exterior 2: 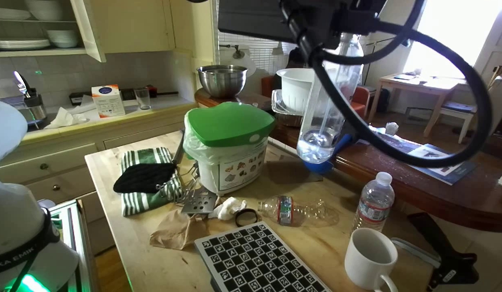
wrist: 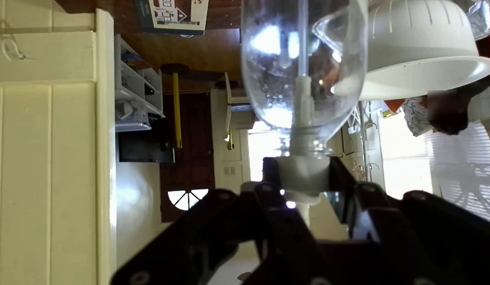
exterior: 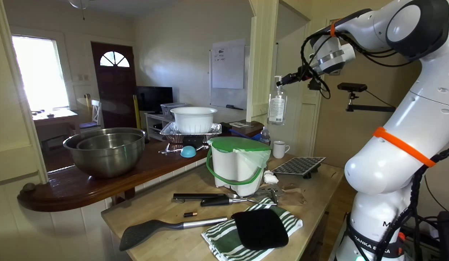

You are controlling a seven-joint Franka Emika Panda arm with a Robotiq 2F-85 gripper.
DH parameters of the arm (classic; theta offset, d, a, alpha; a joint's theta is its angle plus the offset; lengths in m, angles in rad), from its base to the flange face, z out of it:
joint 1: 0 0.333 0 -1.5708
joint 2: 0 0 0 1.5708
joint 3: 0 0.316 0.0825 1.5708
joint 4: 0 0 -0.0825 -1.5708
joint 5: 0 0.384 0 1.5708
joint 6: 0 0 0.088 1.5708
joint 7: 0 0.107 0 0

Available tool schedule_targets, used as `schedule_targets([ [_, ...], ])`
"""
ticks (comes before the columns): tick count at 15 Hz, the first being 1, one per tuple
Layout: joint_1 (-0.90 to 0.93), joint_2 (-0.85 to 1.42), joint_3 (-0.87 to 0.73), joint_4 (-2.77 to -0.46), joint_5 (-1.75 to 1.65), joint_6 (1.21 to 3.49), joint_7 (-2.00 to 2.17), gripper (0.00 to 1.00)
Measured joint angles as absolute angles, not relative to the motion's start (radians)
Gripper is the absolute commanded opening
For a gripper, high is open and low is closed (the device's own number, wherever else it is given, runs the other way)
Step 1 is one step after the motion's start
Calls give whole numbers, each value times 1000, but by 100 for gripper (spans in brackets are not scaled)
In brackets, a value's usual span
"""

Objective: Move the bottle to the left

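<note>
The bottle is a transparent pump bottle with a white label and white pump top; a little liquid shows at its bottom in an exterior view. It hangs upright in the air, above the counter and behind the bucket's right side in an exterior view. My gripper is shut on the white pump collar. In the wrist view both fingertips press the collar from the sides, and the bottle body extends toward the top of the picture. Cables and the wrist hide part of the bottle.
A white bucket with a green lid stands on the counter. A white mug, an upright water bottle, a lying one and a patterned board are near. A wooden ledge holds steel bowls and a white tub.
</note>
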State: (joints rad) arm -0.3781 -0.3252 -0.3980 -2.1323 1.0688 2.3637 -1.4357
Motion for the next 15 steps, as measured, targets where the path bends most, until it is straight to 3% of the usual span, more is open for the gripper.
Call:
schedule_targets([
  [7,-327,-467,-351,-2229,1069,2374,-1457,9],
  [15,-135,-567,-198,-2218,1069,2263,-1458,9],
])
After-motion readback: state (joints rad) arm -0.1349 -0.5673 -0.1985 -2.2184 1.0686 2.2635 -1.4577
